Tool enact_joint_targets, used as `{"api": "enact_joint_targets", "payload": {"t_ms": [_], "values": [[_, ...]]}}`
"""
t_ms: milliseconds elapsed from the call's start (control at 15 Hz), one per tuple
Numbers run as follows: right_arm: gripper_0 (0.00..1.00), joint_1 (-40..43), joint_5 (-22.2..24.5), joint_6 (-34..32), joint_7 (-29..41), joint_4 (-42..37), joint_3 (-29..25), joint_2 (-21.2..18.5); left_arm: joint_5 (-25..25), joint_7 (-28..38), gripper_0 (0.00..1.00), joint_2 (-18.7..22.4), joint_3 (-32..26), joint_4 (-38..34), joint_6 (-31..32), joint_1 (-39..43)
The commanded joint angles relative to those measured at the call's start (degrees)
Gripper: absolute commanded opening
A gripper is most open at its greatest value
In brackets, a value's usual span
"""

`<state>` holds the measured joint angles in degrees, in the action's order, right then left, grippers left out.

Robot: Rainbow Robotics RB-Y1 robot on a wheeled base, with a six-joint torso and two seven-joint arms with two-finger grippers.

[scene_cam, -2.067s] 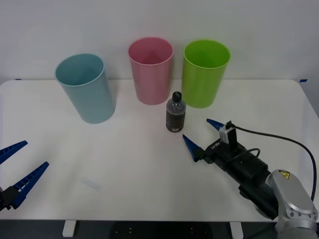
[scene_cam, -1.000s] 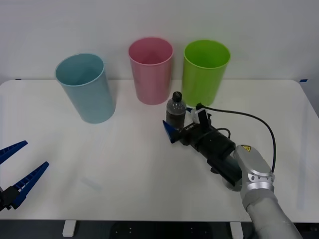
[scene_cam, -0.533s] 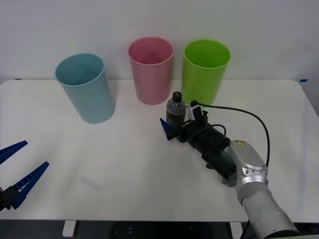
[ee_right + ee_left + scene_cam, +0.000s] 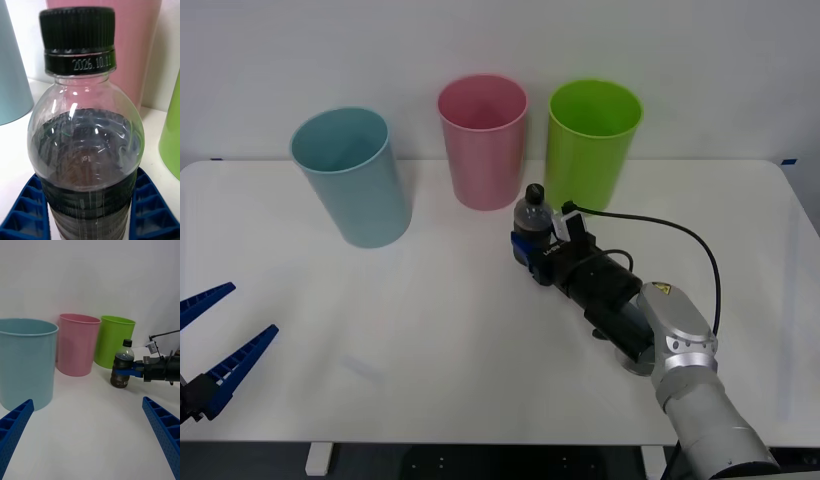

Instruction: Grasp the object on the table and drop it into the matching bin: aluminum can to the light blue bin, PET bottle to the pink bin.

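The PET bottle, small and clear with dark liquid and a black cap, stands upright on the white table just in front of the gap between the pink bin and a lime green bin. My right gripper is shut on the bottle's lower body; in the right wrist view the blue fingers press against both sides of the bottle. The light blue bin stands at the back left. My left gripper rests open at the table's front left corner.
The three bins stand in a row along the back of the table, the pink one closest to the bottle. A black cable arcs over my right arm. A broad stretch of bare tabletop separates the two arms.
My right gripper came in from the front right to the bottle, straddled it with open fingers, then shut on its lower body. The bottle stayed in place. The left arm has not moved.
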<state>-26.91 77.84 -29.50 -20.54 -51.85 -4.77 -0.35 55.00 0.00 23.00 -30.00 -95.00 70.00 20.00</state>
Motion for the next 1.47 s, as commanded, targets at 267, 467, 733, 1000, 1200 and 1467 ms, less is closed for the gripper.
{"api": "enact_joint_targets", "payload": {"t_ms": [267, 467, 733, 1000, 1200, 1467], "values": [[0.00, 0.01, -1.11, -0.38, 0.15, -0.71, 0.12, -0.09, 0.00, 0.00, 1.00, 0.00, 0.00, 0.00, 0.00, 0.00], [0.00, 1.16, -1.73, -0.64, 0.76, -3.08, 0.12, -0.18, 0.00, 0.00, 1.00, 0.00, 0.00, 0.00, 0.00, 0.00], [0.00, 4.67, -2.17, -0.64, 2.61, -8.88, 0.82, -0.36, 0.00, 0.00, 1.00, 0.00, 0.00, 0.00, 0.00, 0.00], [0.00, 9.33, -2.17, -0.47, 10.16, -17.76, 4.07, -1.85, 0.00, 0.00, 1.00, 0.00, 0.00, 0.00, 0.00, 0.00], [0.00, 11.79, -2.17, -0.20, 15.97, -24.71, 6.44, -3.52, 0.00, 0.00, 1.00, 0.00, 0.00, 0.00, 0.00, 0.00], [0.00, 12.32, -2.17, -0.12, 23.70, -31.56, 8.29, -6.33, 0.00, 0.00, 1.00, 0.00, 0.00, 0.00, 0.00, 0.00]]}}
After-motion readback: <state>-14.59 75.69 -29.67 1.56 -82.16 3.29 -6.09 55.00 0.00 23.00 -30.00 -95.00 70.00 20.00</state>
